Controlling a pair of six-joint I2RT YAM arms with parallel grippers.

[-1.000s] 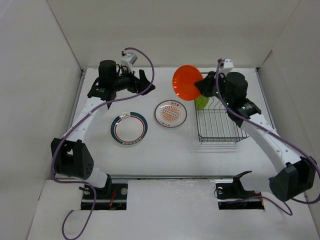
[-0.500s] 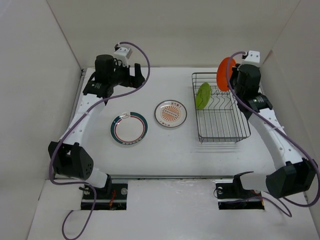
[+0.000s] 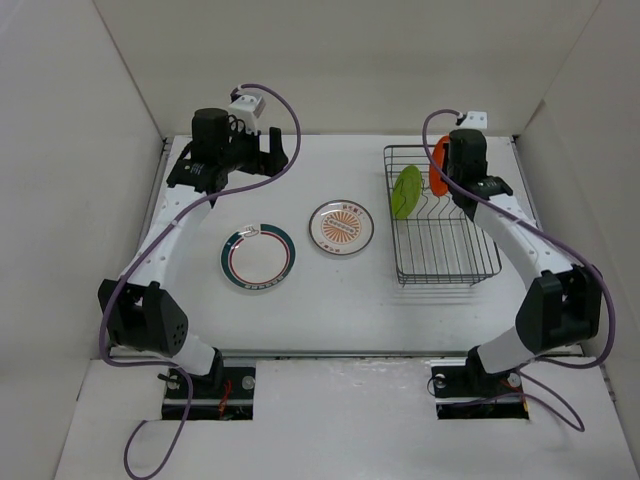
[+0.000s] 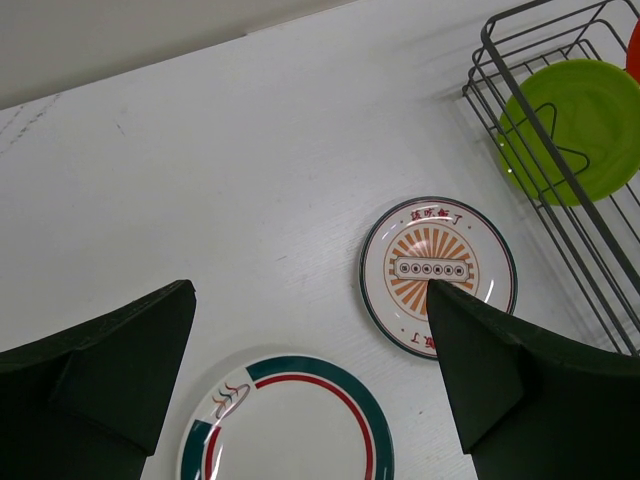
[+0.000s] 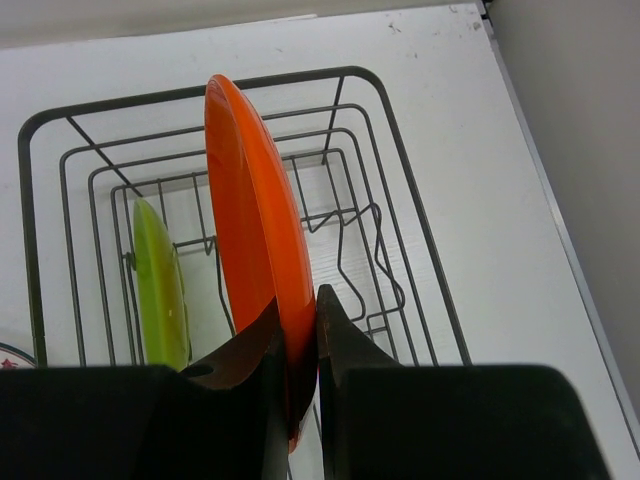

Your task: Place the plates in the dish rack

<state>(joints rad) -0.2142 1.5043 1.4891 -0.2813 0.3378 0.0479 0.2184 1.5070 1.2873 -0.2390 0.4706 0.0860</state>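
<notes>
Right hand (image 5: 298, 308) — orange plate (image 5: 255, 190) half-hidden

I see both arms (image 3: 170, 235) white-linked with black joints | purple cables (image 3: 297, 130) loop off each wrist | left claw (image 4: 308, 288), right claw (image 5: 298, 300): dark wedge-shaped fingers (image 4: 110, 370)

l arm bent at elbow, reaching far fwd; left claw (image 4: 310, 300) points to the right, tilted down, fingers wide apart. r arm stretched fwd and inward, wrist angled down; right claw (image 5: 297, 308) pinched tight on orange plate (image 5: 250, 190) rim.
</notes>
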